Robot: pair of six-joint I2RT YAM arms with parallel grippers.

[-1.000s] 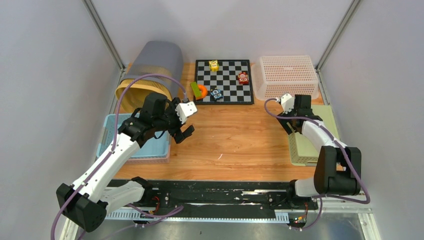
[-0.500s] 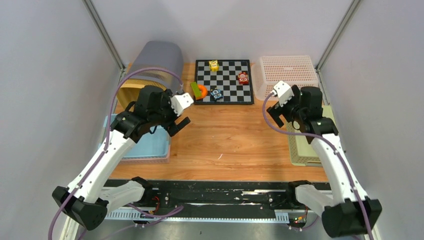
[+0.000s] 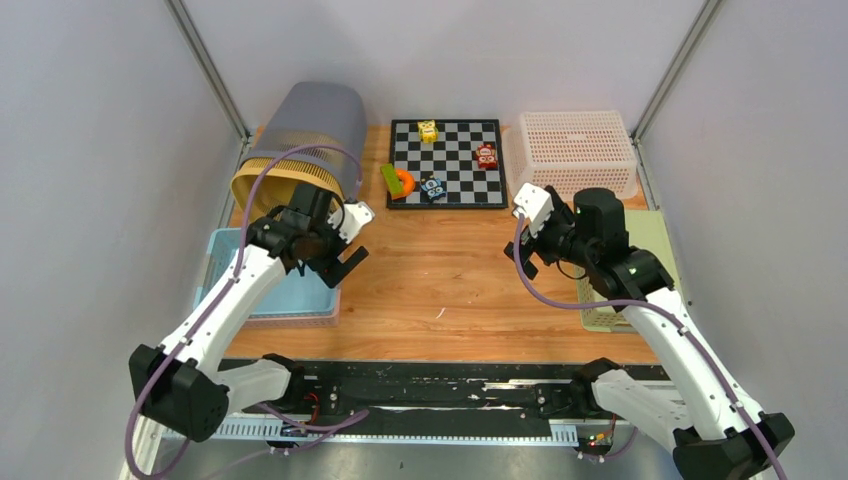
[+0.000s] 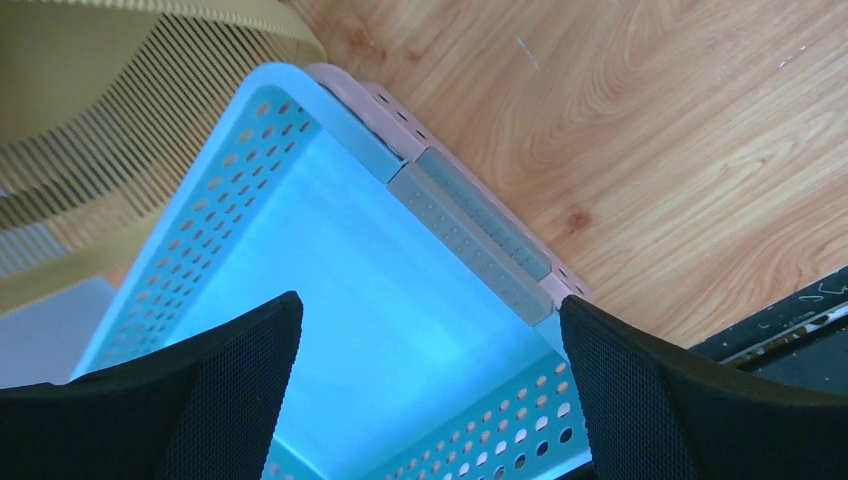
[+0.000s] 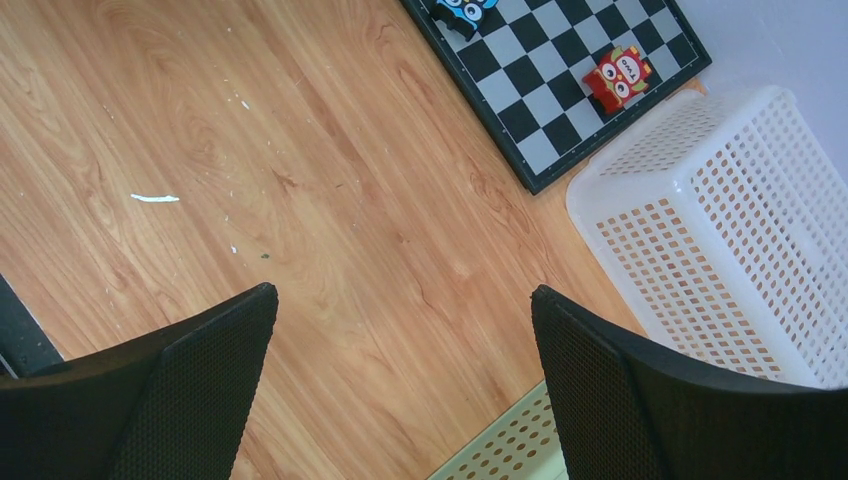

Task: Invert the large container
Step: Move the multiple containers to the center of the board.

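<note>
On its side, upper left of overhead view, lies the large grey container with yellow slatted rim [image 3: 300,140]; left gripper [image 4: 428,310], jaws spread and empty, hangs above the blue perforated plastic basket [image 4: 240,230] just below it, probably staging a grab; right gripper [image 5: 403,295] spread too, centre right.

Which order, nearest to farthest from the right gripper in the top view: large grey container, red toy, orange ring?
From the right gripper:
1. red toy, on the right side of the chessboard, just behind the gripper.
2. orange ring, at the chessboard's left edge.
3. large grey container, back left corner, clearly farthest.
</note>
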